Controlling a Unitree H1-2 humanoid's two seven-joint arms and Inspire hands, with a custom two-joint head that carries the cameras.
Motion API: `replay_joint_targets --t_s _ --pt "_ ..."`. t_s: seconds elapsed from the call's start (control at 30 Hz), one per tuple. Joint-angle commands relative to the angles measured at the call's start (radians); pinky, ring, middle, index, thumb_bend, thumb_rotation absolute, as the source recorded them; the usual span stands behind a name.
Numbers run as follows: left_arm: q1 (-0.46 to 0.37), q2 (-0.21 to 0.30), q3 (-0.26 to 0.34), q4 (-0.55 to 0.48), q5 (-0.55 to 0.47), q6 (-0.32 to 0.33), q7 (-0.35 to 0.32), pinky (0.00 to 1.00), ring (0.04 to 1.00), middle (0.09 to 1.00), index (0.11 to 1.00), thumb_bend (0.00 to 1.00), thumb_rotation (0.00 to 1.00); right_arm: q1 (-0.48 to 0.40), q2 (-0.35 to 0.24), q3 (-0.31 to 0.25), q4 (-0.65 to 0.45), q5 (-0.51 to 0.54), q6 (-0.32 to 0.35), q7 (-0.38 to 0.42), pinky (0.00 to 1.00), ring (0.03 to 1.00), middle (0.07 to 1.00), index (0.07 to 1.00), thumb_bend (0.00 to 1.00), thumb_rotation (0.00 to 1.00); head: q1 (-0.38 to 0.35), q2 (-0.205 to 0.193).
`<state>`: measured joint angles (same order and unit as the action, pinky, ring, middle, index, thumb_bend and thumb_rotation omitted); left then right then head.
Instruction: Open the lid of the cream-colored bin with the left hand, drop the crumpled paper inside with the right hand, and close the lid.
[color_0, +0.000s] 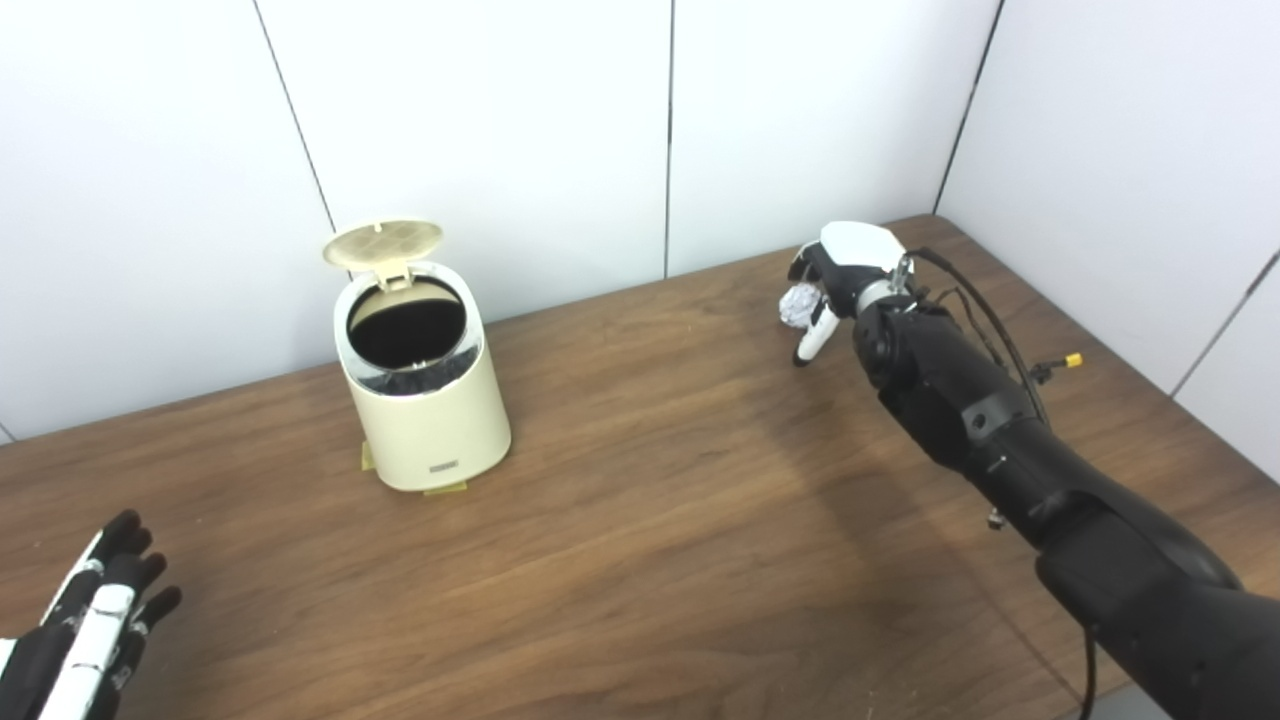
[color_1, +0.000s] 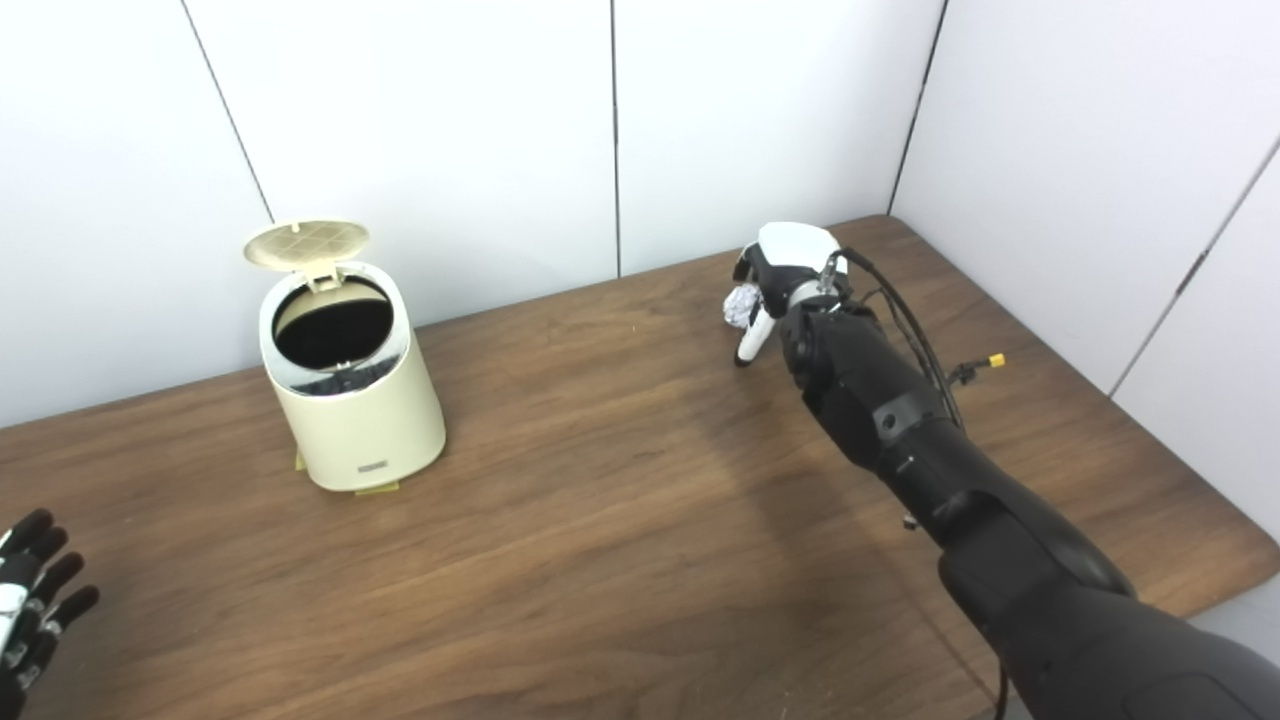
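The cream-colored bin (color_0: 430, 420) stands at the back left of the table with its round lid (color_0: 383, 243) tipped up and back, showing a dark inside. Far to its right, my right hand (color_0: 835, 280) is curled around the white crumpled paper (color_0: 798, 304), low over the wood near the back wall. My left hand (color_0: 85, 625) hovers at the front left corner, well short of the bin, fingers spread and holding nothing.
The brown wooden table (color_0: 650, 520) runs to white wall panels behind and on the right. A cable with a yellow tip (color_0: 1072, 360) sticks out beside my right forearm. Small yellowish tabs (color_0: 445, 488) sit under the bin's base.
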<state>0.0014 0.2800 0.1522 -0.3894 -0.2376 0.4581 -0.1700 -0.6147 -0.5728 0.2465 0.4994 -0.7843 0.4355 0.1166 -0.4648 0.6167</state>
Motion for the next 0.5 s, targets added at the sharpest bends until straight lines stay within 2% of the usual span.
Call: replay_joint_targets --t_s 0.0,0.27,0.4,0.47 --pt "-0.021 0.015 0.001 -0.039 -0.004 -0.015 -0.003 0.96 0.982 0.993 1.0 0.64 0.67 -0.041 -0.021 -0.012 -0.014 0.009 -0.002 -0.02 0.65 0.721 0.751 0.715 0.85 0.01 0.003 0.004" --pt "-0.026 0.01 0.0 -0.04 -0.022 -0.003 -0.003 1.0 1.0 1.0 1.0 0.6 0.67 -0.041 -0.019 -0.004 0.019 0.035 -0.019 -0.024 0.67 0.706 0.741 0.706 0.86 0.01 0.003 0.006" --pt "-0.026 0.011 -0.002 -0.057 -0.039 0.006 0.0 1.0 1.0 1.0 1.0 0.61 0.74 -0.042 -0.017 0.025 0.035 0.0 -0.014 -0.055 0.69 0.801 0.77 0.686 0.84 0.05 0.003 0.006" --pt "-0.027 0.009 -0.001 -0.067 -0.048 0.008 0.003 0.99 1.0 1.0 1.0 0.61 0.76 -0.039 -0.016 0.032 0.034 -0.001 -0.021 -0.073 0.69 0.798 0.748 0.672 0.85 0.03 0.003 0.006"
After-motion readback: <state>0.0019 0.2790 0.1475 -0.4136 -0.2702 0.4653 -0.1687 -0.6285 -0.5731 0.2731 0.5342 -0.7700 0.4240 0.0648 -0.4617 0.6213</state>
